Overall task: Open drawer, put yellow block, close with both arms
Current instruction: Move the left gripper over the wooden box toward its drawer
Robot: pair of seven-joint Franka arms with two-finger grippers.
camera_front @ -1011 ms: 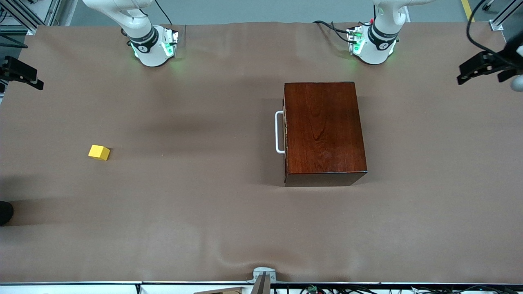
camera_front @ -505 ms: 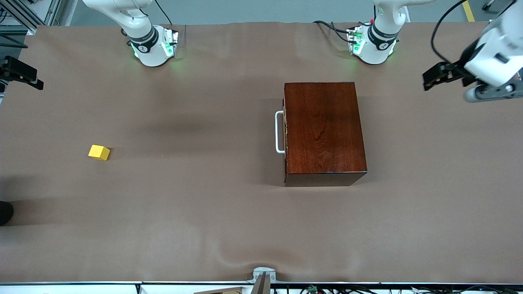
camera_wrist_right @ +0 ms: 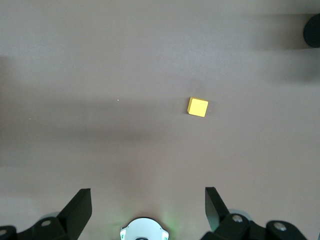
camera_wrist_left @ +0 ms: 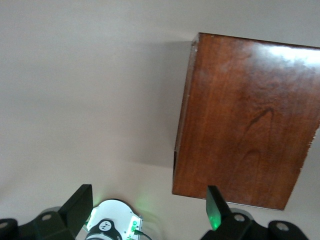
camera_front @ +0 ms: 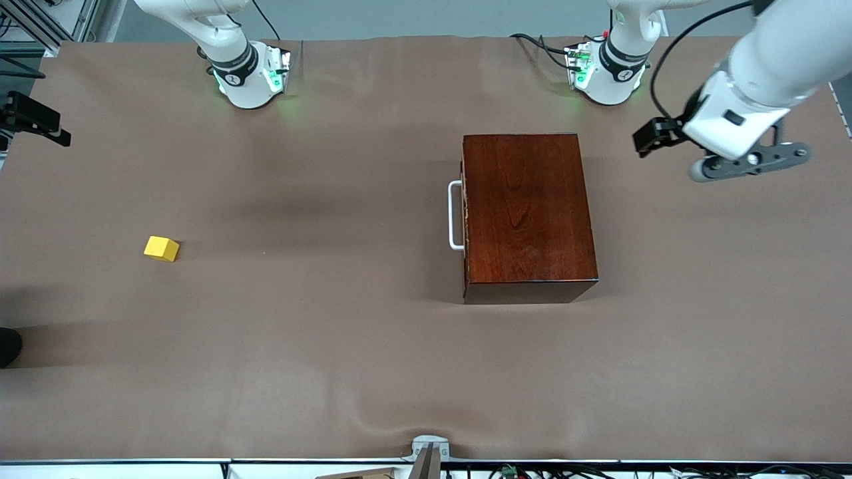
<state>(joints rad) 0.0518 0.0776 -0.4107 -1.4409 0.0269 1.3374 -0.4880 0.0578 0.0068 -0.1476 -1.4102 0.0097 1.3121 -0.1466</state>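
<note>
Brown cloth is covering the whole table [camera_front: 333, 372] in the front view. At centre right of the frame the wooden box [camera_front: 528, 216] is lying with its drawer fully pushed in, the white handle [camera_front: 454, 215] facing the right arm's end, so a gripper can reach it. The yellow block [camera_front: 161, 248] is sitting at middle left, well apart. The left gripper [camera_front: 653, 136] is hanging at upper right, over the cloth just beside the box.

In the left wrist view its fingers [camera_wrist_left: 79, 206] are spread wide, holding nothing.

In the right wrist view the right gripper [camera_wrist_right: 147, 207] is released too, looking down on the block, probably waiting.
</note>
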